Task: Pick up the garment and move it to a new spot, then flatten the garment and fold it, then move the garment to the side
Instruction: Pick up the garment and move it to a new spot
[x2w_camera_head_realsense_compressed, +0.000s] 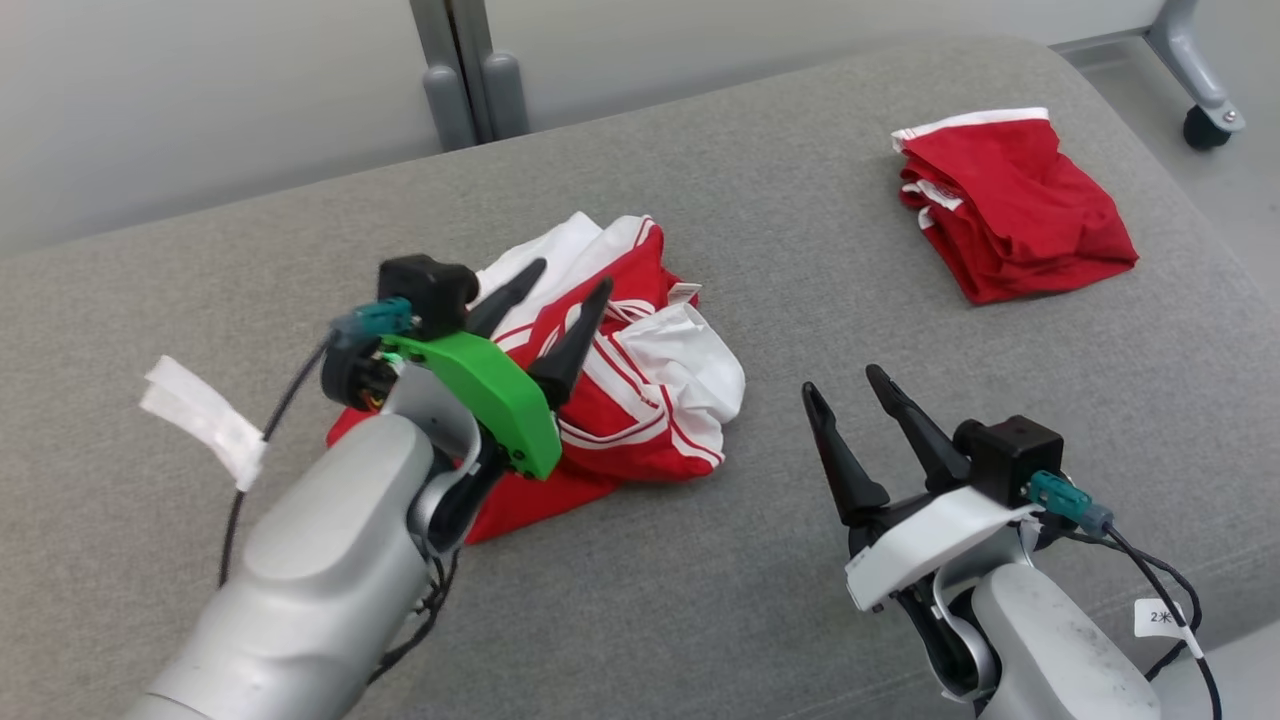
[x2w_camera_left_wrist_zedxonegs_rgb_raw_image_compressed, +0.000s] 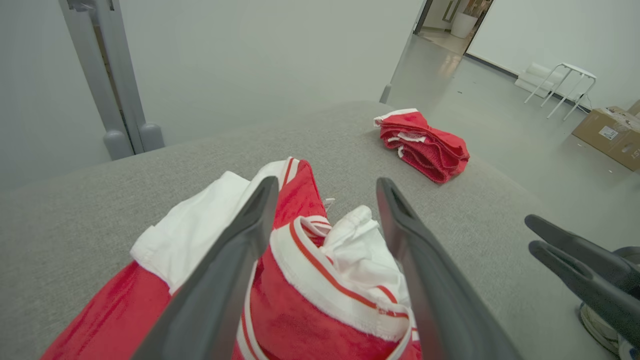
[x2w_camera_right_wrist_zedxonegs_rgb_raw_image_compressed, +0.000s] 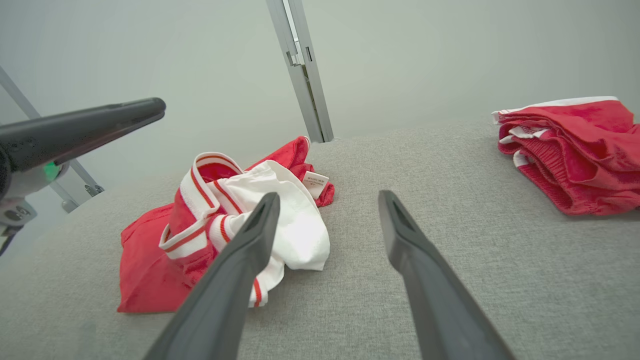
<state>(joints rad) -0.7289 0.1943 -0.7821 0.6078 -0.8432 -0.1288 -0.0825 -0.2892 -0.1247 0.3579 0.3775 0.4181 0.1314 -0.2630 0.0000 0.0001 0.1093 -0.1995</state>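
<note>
The garment (x2w_camera_head_realsense_compressed: 650, 400), red with white panels and red-striped white trim, lies crumpled in a heap near the middle of the grey padded table (x2w_camera_head_realsense_compressed: 700, 600). My left gripper (x2w_camera_head_realsense_compressed: 572, 275) hovers over the heap's left half, open, its fingers apart with cloth lying below the gap. From the left wrist the garment (x2w_camera_left_wrist_zedxonegs_rgb_raw_image_compressed: 320, 280) spreads under the left gripper (x2w_camera_left_wrist_zedxonegs_rgb_raw_image_compressed: 327, 182). To the right of the heap my right gripper (x2w_camera_head_realsense_compressed: 843, 381) stands open over bare table, nothing in it. The right wrist view has the garment (x2w_camera_right_wrist_zedxonegs_rgb_raw_image_compressed: 210, 220) left of the right gripper (x2w_camera_right_wrist_zedxonegs_rgb_raw_image_compressed: 328, 196).
A second red garment (x2w_camera_head_realsense_compressed: 1010, 210), folded, rests at the table's far right. A strip of white tape (x2w_camera_head_realsense_compressed: 200, 415) hangs off my left arm's cable. A grey post (x2w_camera_head_realsense_compressed: 470, 70) stands behind the table. On the floor to the right are a caster wheel (x2w_camera_head_realsense_compressed: 1205, 125) and a cardboard box (x2w_camera_left_wrist_zedxonegs_rgb_raw_image_compressed: 610, 135).
</note>
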